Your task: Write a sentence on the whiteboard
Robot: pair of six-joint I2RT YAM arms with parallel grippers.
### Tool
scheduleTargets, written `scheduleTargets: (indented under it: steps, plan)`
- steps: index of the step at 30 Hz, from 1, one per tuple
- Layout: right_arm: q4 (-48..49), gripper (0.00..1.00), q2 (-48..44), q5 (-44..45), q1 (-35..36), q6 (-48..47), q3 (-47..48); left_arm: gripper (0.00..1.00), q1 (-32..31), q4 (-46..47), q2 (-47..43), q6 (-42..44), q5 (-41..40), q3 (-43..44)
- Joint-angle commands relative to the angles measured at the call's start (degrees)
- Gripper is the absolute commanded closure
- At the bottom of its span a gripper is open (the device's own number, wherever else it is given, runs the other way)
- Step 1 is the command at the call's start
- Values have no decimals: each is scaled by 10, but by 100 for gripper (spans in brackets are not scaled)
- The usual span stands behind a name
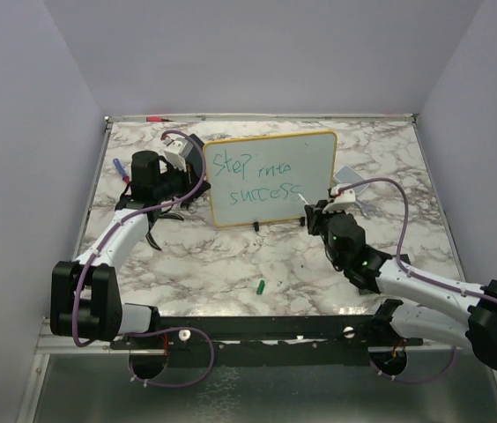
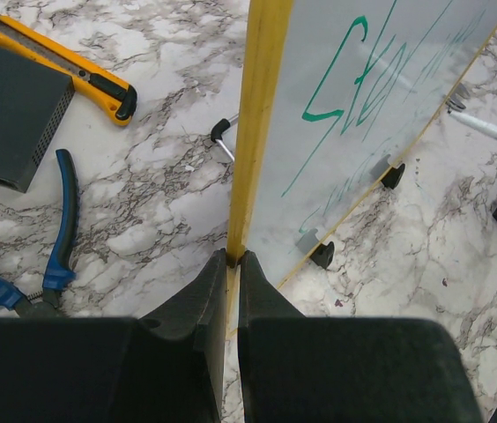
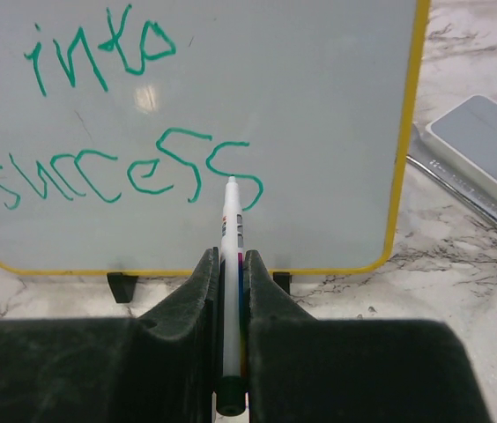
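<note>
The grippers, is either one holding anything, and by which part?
The left gripper clamps the whiteboard by its yellow side frame; the right gripper holds a marker around its barrel, tip toward the board.

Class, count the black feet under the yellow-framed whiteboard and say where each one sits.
2. Both sit under the whiteboard's bottom edge: one foot left of the right gripper, the other foot just right of it. None seems hidden.

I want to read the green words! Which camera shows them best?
The top external view: both lines of the sentence show whole. Right wrist crops off the first word; left wrist sees only slanted strokes.
</note>
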Motion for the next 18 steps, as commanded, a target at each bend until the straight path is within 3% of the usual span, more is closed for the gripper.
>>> scheduleTargets:
  steps: [1, 7, 18]
  plan:
    - [-52, 99, -38, 56, 3, 18, -10, 100, -1, 14, -19, 2, -3, -2]
    - [-67, 100, -40, 68, 3, 46, -31, 100, -2, 15, -20, 2, -3, -3]
    - [3, 99, 1, 61, 0, 15, -33, 100, -1, 14, -20, 2, -3, -4]
